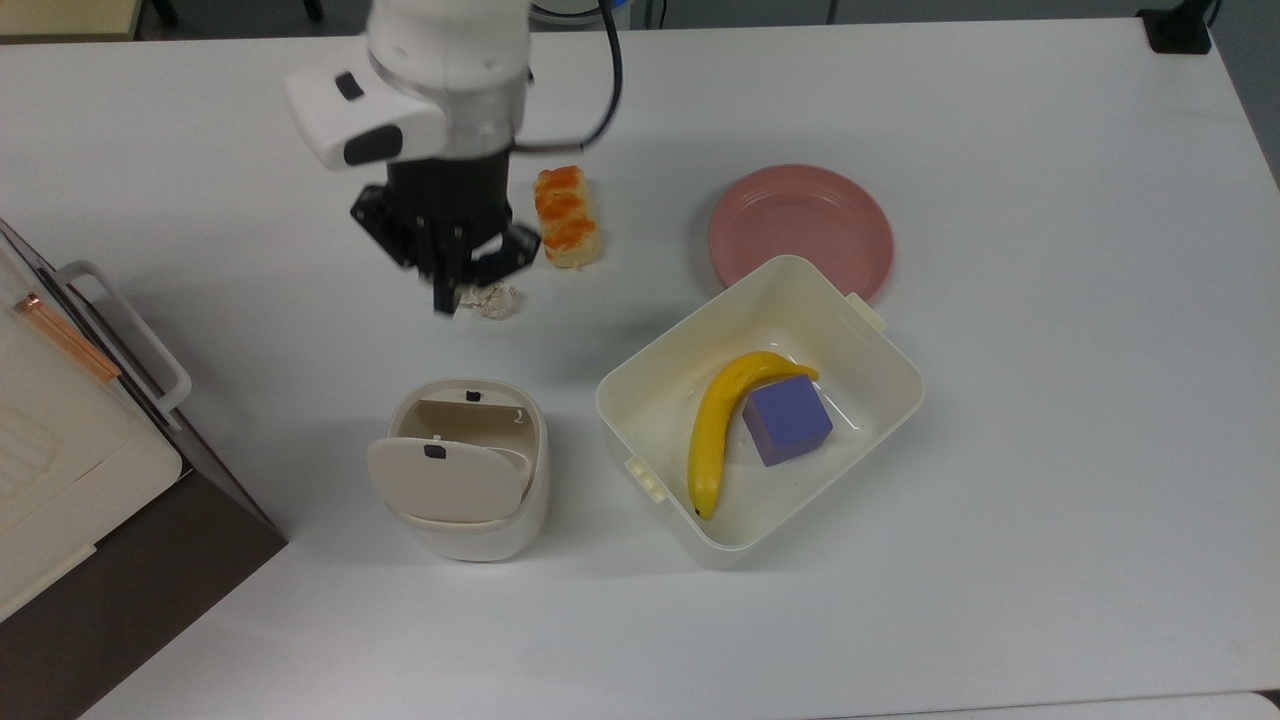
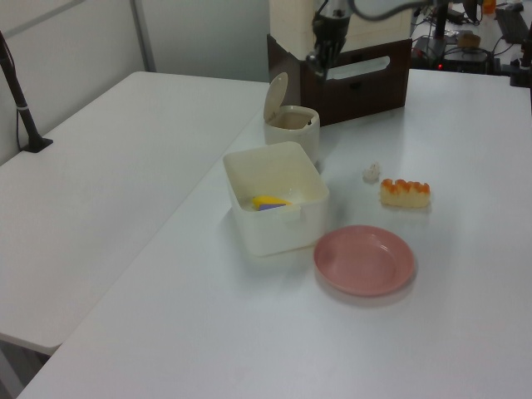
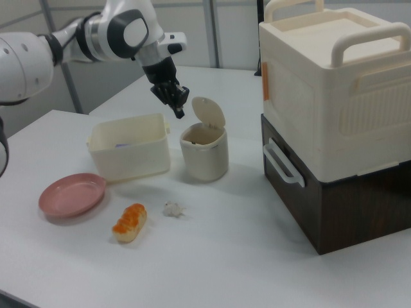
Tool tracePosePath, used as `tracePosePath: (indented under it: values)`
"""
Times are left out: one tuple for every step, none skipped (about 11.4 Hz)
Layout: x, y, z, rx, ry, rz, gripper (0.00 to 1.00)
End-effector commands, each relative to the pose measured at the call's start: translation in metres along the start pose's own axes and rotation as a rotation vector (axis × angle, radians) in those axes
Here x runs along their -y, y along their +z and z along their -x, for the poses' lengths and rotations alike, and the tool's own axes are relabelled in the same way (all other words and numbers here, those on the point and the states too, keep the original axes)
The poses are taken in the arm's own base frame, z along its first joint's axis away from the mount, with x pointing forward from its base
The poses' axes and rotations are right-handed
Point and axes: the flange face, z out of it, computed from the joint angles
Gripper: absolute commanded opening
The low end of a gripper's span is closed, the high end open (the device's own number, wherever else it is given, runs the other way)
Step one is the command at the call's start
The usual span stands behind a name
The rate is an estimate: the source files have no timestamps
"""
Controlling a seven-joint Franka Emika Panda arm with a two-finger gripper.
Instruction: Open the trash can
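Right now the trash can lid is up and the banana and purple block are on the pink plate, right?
Not quite. The trash can lid is up, but the top view shows the banana and purple block in the cream tub, not on the pink plate.

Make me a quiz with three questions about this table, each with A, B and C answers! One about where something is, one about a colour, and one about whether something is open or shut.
1. Where is the banana?
A. On the pink plate
B. Inside the cream tub, next to the cube
C. Inside the trash can

2. What colour is the cube?
A. Purple
B. Green
C. Red

3. How is the trash can right now?
A. Lid flat and shut
B. Tipped on its side
C. Lid standing up, open

Answers:
1. B: the banana lies in the tub beside the cube, while the plate holds nothing.
2. A: the cube shows purple in the top view.
3. C: in the right view the lid stands up from the rim, and the pincer hangs away from it above the table.
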Motion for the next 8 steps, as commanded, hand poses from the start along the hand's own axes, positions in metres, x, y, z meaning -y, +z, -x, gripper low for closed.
tracePosePath:
  values:
    - [-0.039, -0.049, 0.039, 0.111, -0.12, -0.107, 0.0]
    - [-0.051, -0.065, 0.05, 0.126, -0.142, -0.134, 0.0]
    - [-0.066, -0.075, 0.06, 0.132, -0.159, -0.137, 0.0]
    - [-0.077, -0.083, 0.069, 0.136, -0.158, -0.138, 0.0]
    - [-0.084, -0.092, 0.077, 0.131, -0.148, -0.137, 0.01]
    - [-0.086, -0.093, 0.085, 0.136, -0.144, -0.136, 0.04]
    - [-0.087, -0.093, 0.092, 0.139, -0.144, -0.137, 0.1]
    - [-0.082, -0.093, 0.096, 0.141, -0.153, -0.139, 0.13]
